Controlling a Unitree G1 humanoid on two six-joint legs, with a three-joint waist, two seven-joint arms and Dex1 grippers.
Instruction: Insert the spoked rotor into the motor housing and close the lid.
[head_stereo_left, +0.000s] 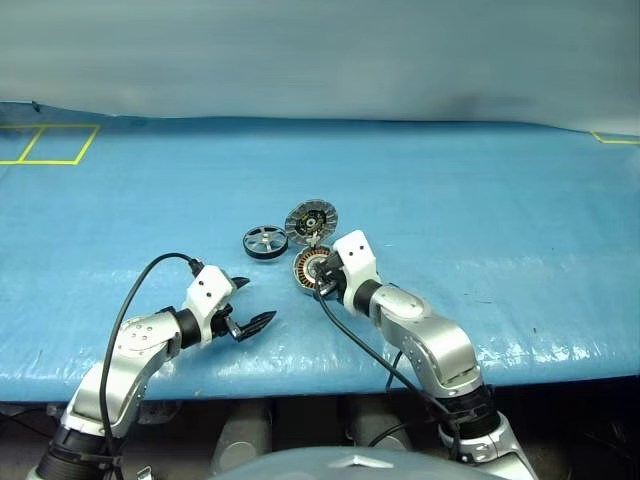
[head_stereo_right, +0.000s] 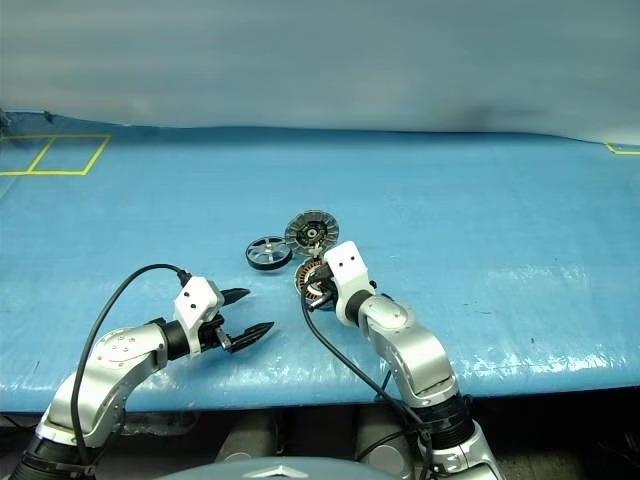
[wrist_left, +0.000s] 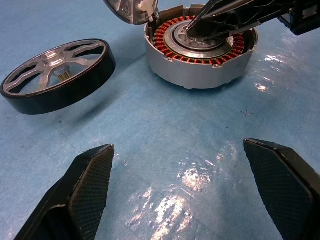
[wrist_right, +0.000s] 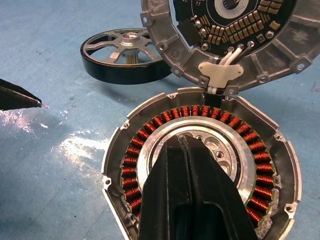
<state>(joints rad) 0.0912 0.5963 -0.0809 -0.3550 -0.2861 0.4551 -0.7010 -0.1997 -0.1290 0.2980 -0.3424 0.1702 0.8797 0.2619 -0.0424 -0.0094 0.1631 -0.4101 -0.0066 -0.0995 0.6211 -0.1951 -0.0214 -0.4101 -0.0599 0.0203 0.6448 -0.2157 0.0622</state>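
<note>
Head views: near the middle of the frame the motor housing (head_stereo_left: 311, 266) sits on the blue table (head_stereo_left: 480, 220) with its lid (head_stereo_left: 311, 219) standing open just above it. The spoked rotor (head_stereo_left: 265, 241) lies flat on the table just left of the housing, apart from it. The right pincer (head_stereo_left: 325, 275) reaches in from the lower right to the housing, fingers together. The left pincer (head_stereo_left: 243, 304) hovers at lower left, fingers apart and holding nothing.

Left wrist view: the left pincer's two black fingers (wrist_left: 82, 192) stand wide at the bottom of the frame over bare table. The rotor lies at upper left, the housing at upper centre, with the right pincer's closed tip resting in its silver centre.

Right wrist view: the right pincer's shut fingers (wrist_right: 192, 190) press into the housing's centre, inside the ring of copper windings. The lid stands raised on its hinge at the top, the rotor at upper left.

By my reading nothing is done yet: the rotor is still to be picked up and seated, then the lid shut.
</note>
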